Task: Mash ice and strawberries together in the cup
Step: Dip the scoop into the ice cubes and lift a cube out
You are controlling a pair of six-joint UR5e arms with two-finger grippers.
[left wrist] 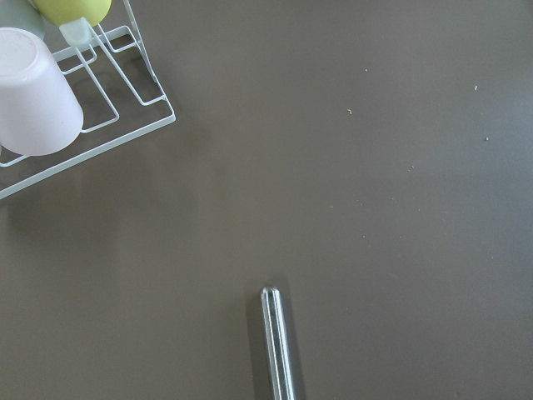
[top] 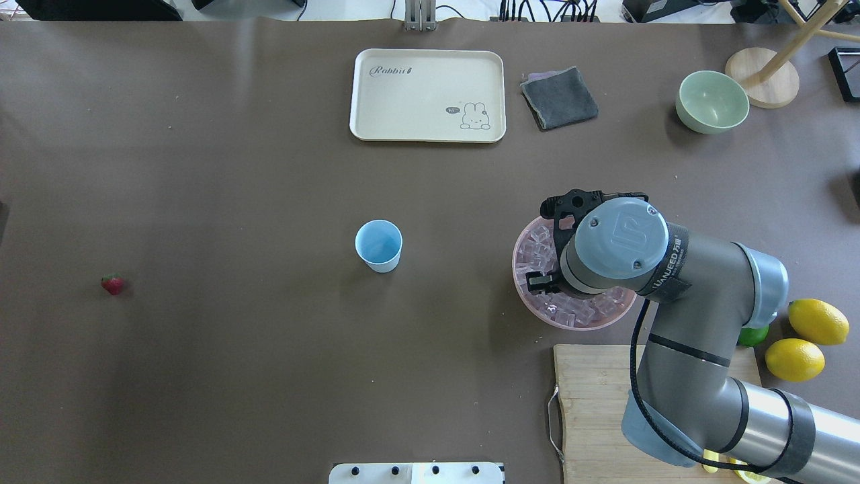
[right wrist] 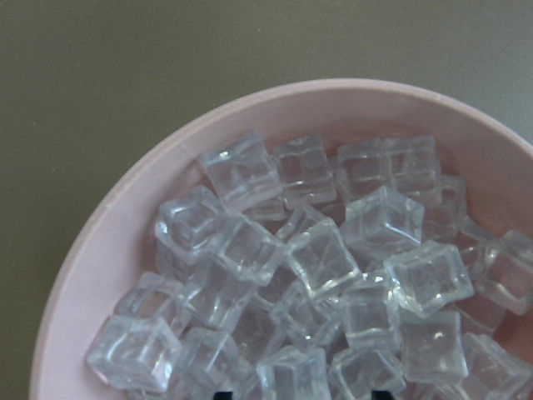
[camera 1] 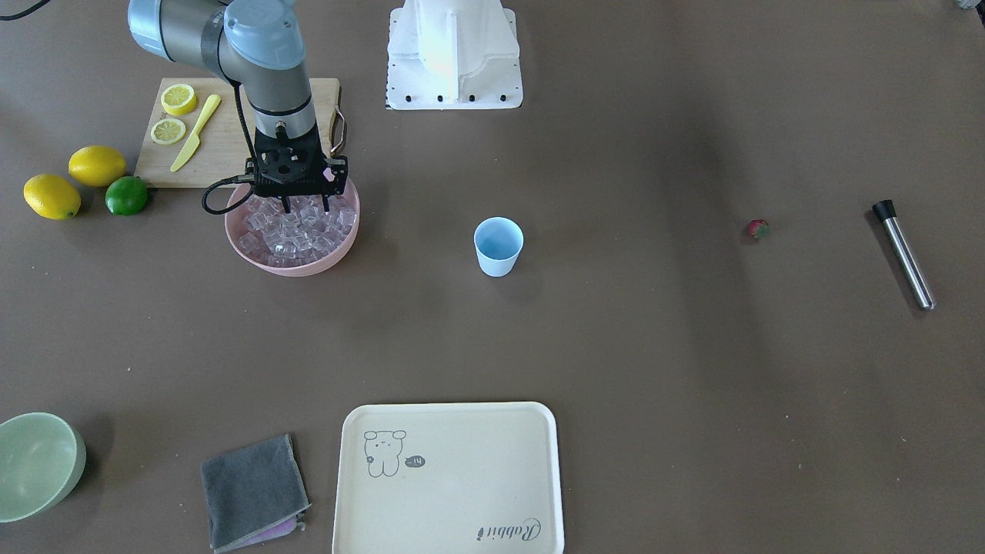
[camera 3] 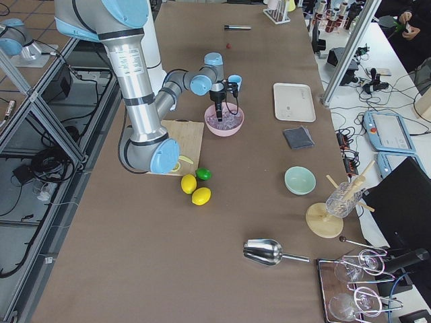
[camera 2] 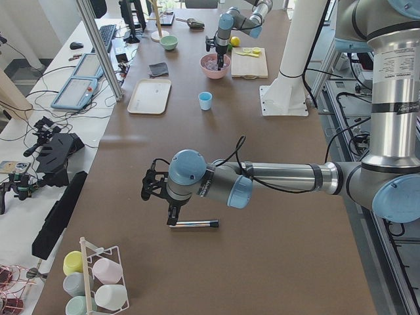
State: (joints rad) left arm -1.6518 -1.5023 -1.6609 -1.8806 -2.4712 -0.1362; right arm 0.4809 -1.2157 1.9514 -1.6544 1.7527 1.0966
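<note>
The ice (right wrist: 316, 267) is heaped in a pink bowl (camera 1: 254, 260). My right gripper (camera 1: 305, 206) hangs open straight over it, with both fingertips down at the top cubes and nothing held. The light blue cup (camera 1: 498, 245) stands upright at mid-table, apart from the bowl. A small red strawberry (camera 1: 758, 228) lies alone on the table, further along from the cup. My left gripper (camera 2: 172, 213) shows only in the exterior left view, above one end of a metal muddler (camera 2: 195, 224); I cannot tell whether it is open or shut.
Behind the bowl lies a cutting board (camera 1: 223, 146) with lemon slices and a yellow knife; two lemons and a lime (camera 1: 126, 195) sit beside it. A cream tray (camera 1: 450, 477), a grey cloth (camera 1: 254, 488) and a green bowl (camera 1: 38, 462) line the opposite edge.
</note>
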